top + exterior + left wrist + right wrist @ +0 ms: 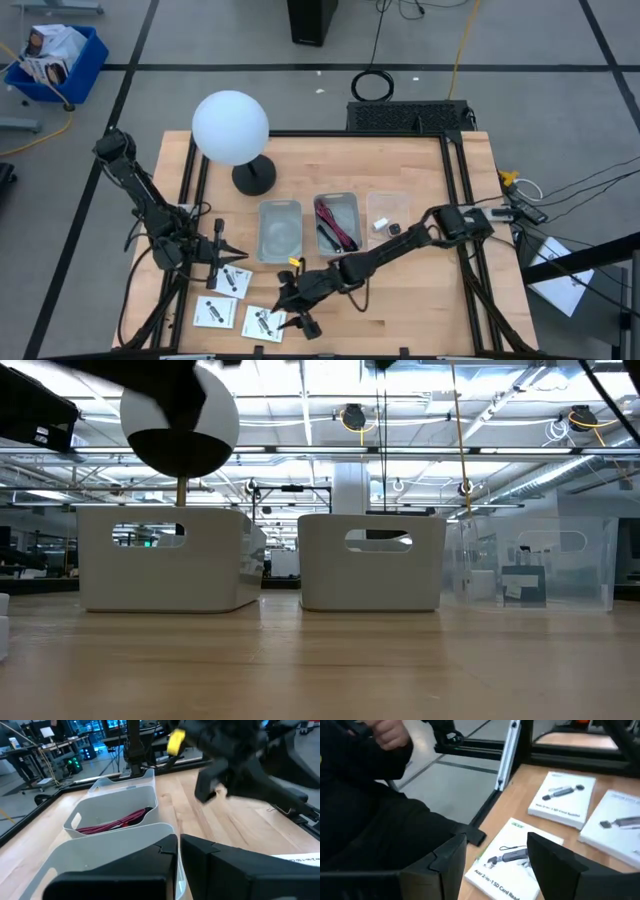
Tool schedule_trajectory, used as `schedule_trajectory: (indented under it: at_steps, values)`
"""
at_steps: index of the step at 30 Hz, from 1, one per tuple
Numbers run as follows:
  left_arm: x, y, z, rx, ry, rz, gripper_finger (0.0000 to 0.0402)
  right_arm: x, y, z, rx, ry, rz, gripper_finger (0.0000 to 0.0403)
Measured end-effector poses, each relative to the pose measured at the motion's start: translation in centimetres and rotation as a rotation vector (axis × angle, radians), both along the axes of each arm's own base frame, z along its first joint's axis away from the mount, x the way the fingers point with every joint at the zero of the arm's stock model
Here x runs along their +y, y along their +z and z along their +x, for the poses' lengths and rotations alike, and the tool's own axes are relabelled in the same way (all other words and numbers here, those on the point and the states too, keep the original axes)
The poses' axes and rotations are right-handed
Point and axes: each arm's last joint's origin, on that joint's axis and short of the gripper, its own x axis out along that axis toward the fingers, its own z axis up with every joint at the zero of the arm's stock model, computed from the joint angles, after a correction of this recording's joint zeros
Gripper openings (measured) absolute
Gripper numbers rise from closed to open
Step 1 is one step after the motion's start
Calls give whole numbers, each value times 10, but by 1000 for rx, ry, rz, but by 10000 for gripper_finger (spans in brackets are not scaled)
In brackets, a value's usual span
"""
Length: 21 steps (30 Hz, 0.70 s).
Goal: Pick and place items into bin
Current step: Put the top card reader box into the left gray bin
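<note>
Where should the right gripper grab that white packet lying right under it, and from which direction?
Take the packet by two opposite edges, coming straight down from above. It lies flat on the table, so only its thin edges offer a pinch. The right gripper is open above it; the neighbouring packets lie apart, leaving room.

Lighting even and bright, overhead. Low view: ceiling strip lights glare white; table in the foreground soft. High view: lamp blown out white, short soft shadows beside its base. Left wrist view: right arm motion-blurred, near fingers out of focus. Right wrist view: packet print readable, background blurred.
</note>
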Motion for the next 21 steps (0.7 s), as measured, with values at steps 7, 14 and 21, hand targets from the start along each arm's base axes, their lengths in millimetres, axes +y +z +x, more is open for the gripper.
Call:
schedule_trajectory:
  at_steps: [7,14,21]
  values:
    - [0,0,0,-3,7,4,5,-3,-18,9,37,-27,14,201]
    - [0,0,0,3,5,-43,28,-6,26,-7,-13,-42,-153,192]
    - [0,0,0,7,2,-58,32,-17,86,-57,-103,-38,-315,106]
